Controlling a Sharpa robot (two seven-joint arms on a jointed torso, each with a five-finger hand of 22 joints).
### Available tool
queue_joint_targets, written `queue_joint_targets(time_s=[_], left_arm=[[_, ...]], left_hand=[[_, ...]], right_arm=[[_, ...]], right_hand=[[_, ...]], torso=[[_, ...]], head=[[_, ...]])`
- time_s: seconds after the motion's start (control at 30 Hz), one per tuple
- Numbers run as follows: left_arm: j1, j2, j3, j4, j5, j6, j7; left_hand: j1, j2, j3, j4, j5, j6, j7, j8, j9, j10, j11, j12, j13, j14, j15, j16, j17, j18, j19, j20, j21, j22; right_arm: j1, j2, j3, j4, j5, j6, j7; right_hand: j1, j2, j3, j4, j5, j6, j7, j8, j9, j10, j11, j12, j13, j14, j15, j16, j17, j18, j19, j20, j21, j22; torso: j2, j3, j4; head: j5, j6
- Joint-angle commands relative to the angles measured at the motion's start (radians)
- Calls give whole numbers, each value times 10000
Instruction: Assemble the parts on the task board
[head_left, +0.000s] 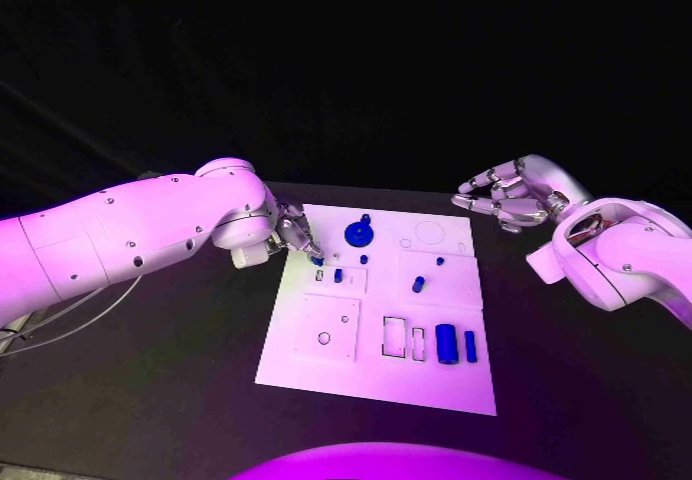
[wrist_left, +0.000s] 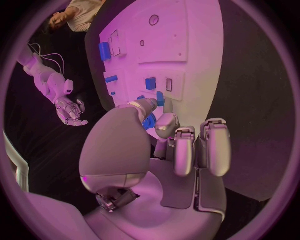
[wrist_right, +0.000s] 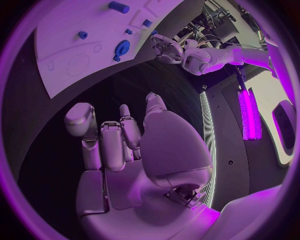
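The white task board (head_left: 433, 385) lies mid-table with blue parts on it: a gear (head_left: 356, 235), a cylinder (head_left: 446, 343), a slim bar (head_left: 470, 346) and small blocks (head_left: 418, 285). My left hand (head_left: 296, 238) hovers at the board's far left corner. Its thumb and a finger pinch a small blue part (wrist_left: 148, 121) just above the board (wrist_left: 200, 45). My right hand (head_left: 505, 200) hangs off the board's far right corner, fingers apart and loosely bent, holding nothing. The right wrist view shows that hand (wrist_right: 125, 145) with the gear (wrist_right: 122, 49) and my left hand (wrist_right: 167, 47) beyond.
Empty outlined recesses (head_left: 394, 336) mark the board's near half, and a round one (head_left: 430, 234) lies at its far right. Black table (head_left: 144, 380) surrounds the board on all sides. My left forearm (head_left: 130, 235) stretches over the table's left part.
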Motion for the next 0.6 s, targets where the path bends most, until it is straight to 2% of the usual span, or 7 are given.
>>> queue_joint_targets(time_s=[0.03,0.23,0.3,0.6], left_arm=[[-132,-35,-8,169,-794,-168,401],[-383,-42,-12,352,-1443,-373,558],[-439,-42,-12,385,-1626,-456,563],[-536,-48,-13,411,-1747,-550,436]], left_hand=[[-65,-102,1718,-1684,139,132,-69,86,38,38,-36,-75,-40,1057,-9,24,2630,-147,379,-11,24,1266],[-153,-189,1839,-1772,345,164,-81,128,92,49,-48,-136,-117,1057,-21,24,2630,-148,382,-20,26,1273],[-177,-209,1869,-1792,411,173,-85,140,106,49,-52,-157,-143,1057,-25,24,2630,-149,385,-24,29,1278],[-251,-253,1939,-1834,576,196,-97,172,145,62,-65,-188,-188,1057,-36,24,2630,-154,398,-34,41,1302]], right_arm=[[-11,-4,0,9,-97,99,51],[-15,-4,-1,12,-97,102,56],[-16,-6,-1,12,-97,102,57],[-18,-17,-2,29,-97,103,57]], right_hand=[[-51,11,-65,-12,56,-5,-37,63,15,23,-13,28,-15,383,-48,-17,-4,96,43,-32,-21,4],[-51,11,-65,-12,56,-5,-37,63,15,23,-13,28,-15,383,-48,-17,-4,96,43,-32,-21,4],[-51,11,-65,-12,56,-5,-37,63,15,23,-13,28,-15,383,-48,-17,-4,96,43,-32,-21,4],[-65,28,-75,-12,83,-7,-38,66,16,25,-15,30,-15,387,-49,-14,3,97,45,-33,-28,1]], torso=[[10,-8,-1],[16,-10,-2],[13,-1,-6],[21,6,6]], head=[[-3,-20],[1,-57],[12,-63],[29,-100]])
